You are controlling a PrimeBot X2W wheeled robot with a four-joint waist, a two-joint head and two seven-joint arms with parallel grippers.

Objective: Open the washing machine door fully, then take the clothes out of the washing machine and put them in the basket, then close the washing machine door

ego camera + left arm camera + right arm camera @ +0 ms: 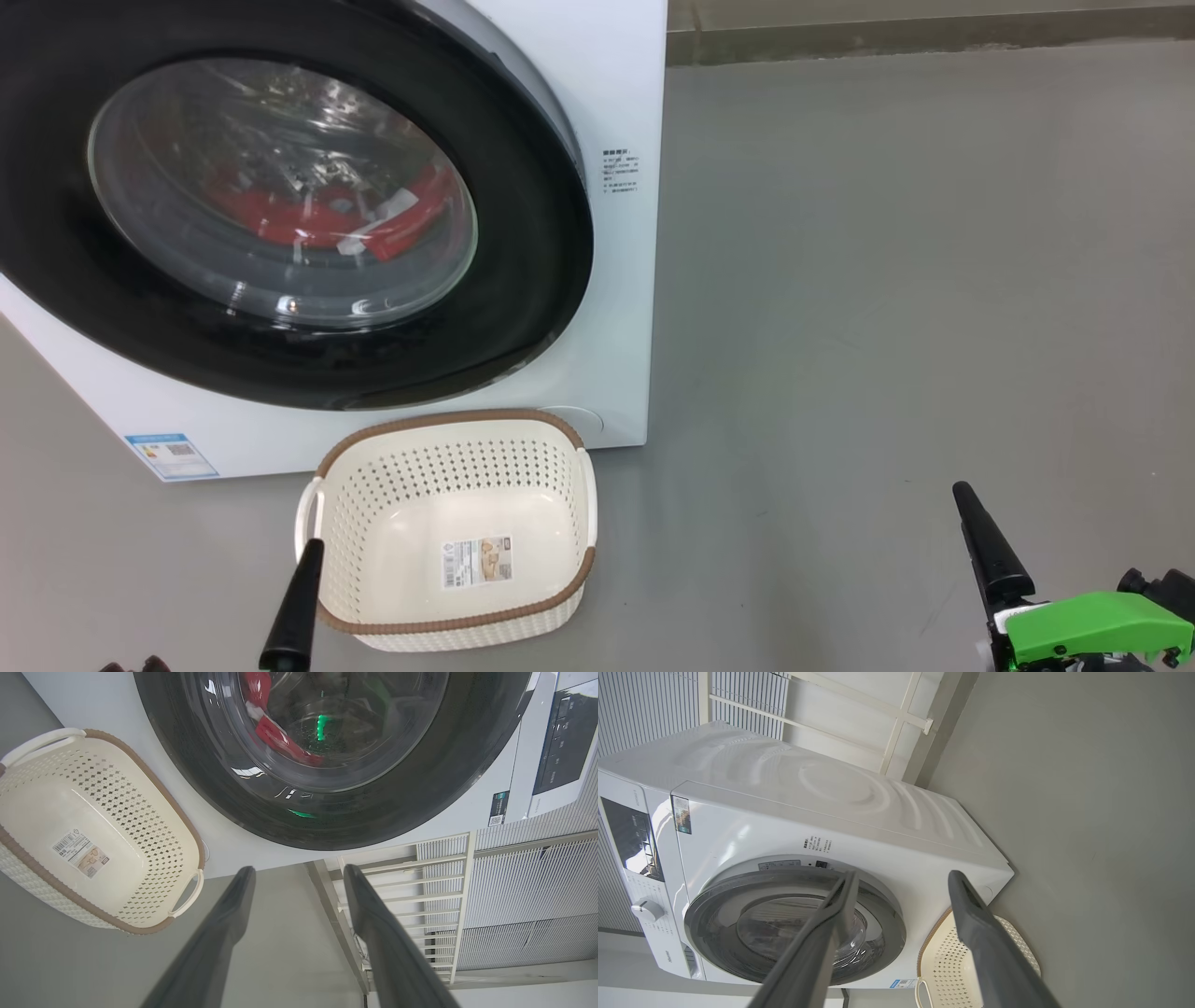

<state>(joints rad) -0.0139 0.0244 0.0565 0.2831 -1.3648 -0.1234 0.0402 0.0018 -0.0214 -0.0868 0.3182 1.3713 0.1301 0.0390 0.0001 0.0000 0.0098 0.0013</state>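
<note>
Dark tapered fingers; green housing at right gripper.

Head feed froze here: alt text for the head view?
Washing machine door across its opening, red clothes behind its glass. Empty basket on the floor before it; left gripper low by the basket, right gripper lower right, both open.

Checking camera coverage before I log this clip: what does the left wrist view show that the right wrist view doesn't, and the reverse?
Left wrist view: the red clothes, the paper label in the basket, and the left claw, open.
Right wrist view: the side of the washing machine, its control knob, and the right claw, open.
Both: the washing machine door, not yet swung open, the control panel, and the basket standing on the floor by the machine.
</note>
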